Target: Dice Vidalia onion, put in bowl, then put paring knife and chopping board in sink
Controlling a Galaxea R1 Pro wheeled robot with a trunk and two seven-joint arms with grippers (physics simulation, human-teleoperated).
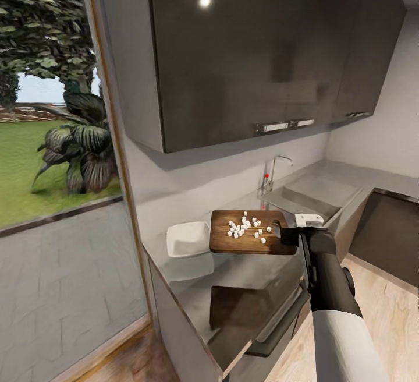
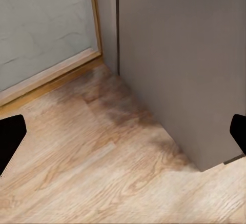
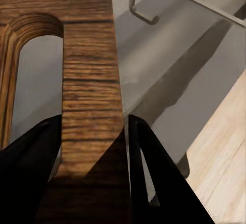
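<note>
Head view: the right gripper [image 1: 291,232] grips the chopping board [image 1: 250,232] at its handle end and holds it lifted above the countertop [image 1: 244,289]; the board's dark reflection lies on the worktop below it. The board sits roughly level, with its far end just beside the bowl [image 1: 187,238]. A scatter of small white diced onion pieces [image 1: 247,227] rests on the board's top face, mostly near the middle.

Right wrist view: the right gripper [image 3: 92,147] has its 2 dark fingers closed against the wooden strip beside the oblong handle slot [image 3: 33,75], 1 finger on each side of the strip. Grip on the board is firm; grain is clearly visible between the fingers.

The bowl stands on the countertop near the window-side end; it looks white and bare inside as far as the head view shows. The sink [image 1: 299,200] lies beyond the board, along the back wall, with the chrome tap [image 1: 273,172] and its red dot behind it. Dark wall cabinets [image 1: 256,50] hang above.

Left wrist view: the left gripper's fingertips [image 2: 10,137] appear as 2 dark tips at opposite edges of the frame, set wide apart with nothing between them, over wooden floor [image 2: 92,172] beside a grey cabinet side [image 2: 179,70].

Paring knife: cannot locate.
</note>
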